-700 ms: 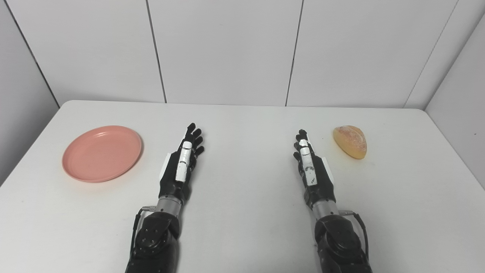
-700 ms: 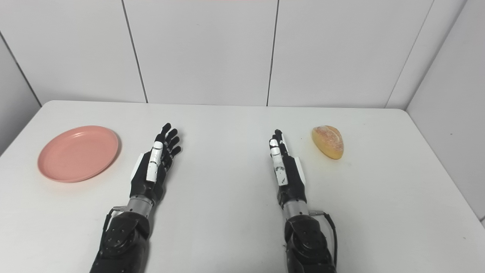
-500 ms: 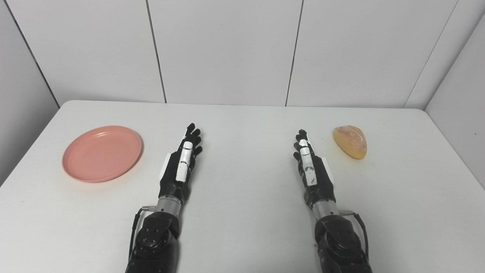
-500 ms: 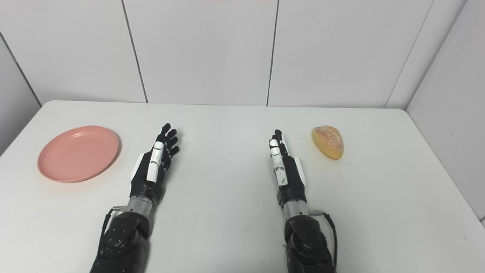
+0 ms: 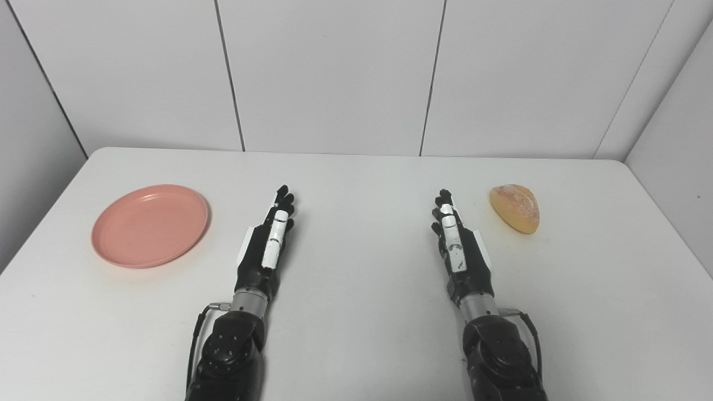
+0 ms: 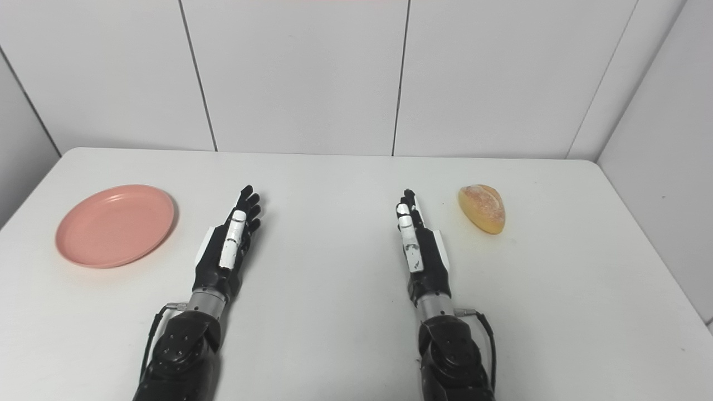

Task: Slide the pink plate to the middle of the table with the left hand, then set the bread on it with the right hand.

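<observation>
**Two idle hands, plate and bread at opposite sides**

Two black robot hands with white panels lie out over the plain white table (image 5: 356, 334) in the left eye view, both arms entering from the bottom edge. The left hand (image 5: 266, 245) is stretched flat, its fingers straight and pointing toward the far wall, holding nothing. Well apart from it, near the table's left side, sits the round, shallow pink plastic plate (image 5: 150, 225) — flat on the surface, with nothing on it. The right hand (image 5: 458, 248) is likewise extended and unloaded, turned edge-on so that its fingers stack closely; how far they spread cannot be told from this angle. The golden-brown, half-oval bread roll (image 5: 515, 208) rests on the table near that hand's fingertips, to their right, not touching them.

From the right eye view the same layout shows, seen a little from the side. The left hand (image 6: 227, 248) lies with fingers slightly fanned, clear of the pink plate (image 6: 115, 225). The right hand (image 6: 419, 248) points forward — empty — and the bread roll (image 6: 482, 208) sits beside its tips with a gap of bare table between them.
</observation>
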Controlling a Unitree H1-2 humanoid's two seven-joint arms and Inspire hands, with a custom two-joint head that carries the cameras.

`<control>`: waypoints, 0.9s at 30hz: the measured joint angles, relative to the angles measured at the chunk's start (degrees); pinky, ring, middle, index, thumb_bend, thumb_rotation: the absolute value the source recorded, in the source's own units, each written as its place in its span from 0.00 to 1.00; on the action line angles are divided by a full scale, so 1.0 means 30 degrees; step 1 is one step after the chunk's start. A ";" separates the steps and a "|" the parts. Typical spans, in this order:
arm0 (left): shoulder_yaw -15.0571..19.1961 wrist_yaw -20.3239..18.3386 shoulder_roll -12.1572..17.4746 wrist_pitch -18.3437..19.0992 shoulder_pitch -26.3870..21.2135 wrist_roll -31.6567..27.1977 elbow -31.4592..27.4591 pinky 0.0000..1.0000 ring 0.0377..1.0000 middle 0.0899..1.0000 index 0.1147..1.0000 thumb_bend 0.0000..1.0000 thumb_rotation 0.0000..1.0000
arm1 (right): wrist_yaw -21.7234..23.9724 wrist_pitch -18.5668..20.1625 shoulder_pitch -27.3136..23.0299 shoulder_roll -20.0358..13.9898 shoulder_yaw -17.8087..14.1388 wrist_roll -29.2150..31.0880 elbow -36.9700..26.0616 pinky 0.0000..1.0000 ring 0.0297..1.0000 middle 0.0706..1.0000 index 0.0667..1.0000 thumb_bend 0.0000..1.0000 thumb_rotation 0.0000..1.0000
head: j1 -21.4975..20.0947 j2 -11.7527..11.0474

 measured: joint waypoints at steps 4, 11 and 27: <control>0.0011 0.0004 0.0000 0.0039 0.0000 0.0005 -0.0001 0.99 0.99 0.98 0.97 0.59 1.00 | 0.0029 -0.0002 0.0001 0.0000 0.0001 0.0047 0.0001 1.00 1.00 1.00 1.00 0.70 1.00 | 0.0029 0.0000; -0.0012 -0.0027 -0.0084 0.0014 0.0000 -0.0057 0.0016 0.99 0.99 0.99 0.98 0.57 1.00 | 0.0351 -0.0001 0.0146 -0.0112 -0.0090 0.0455 -0.0026 1.00 1.00 1.00 1.00 0.72 1.00 | 0.3390 -0.0789; -0.0463 0.0433 -0.1311 -0.2083 -0.1270 0.0012 0.2326 1.00 1.00 0.98 0.97 0.62 1.00 | 0.1735 -0.1214 -0.0494 -0.1446 -0.1483 0.2381 0.1498 1.00 1.00 1.00 1.00 0.78 0.92 | 0.7090 -0.2314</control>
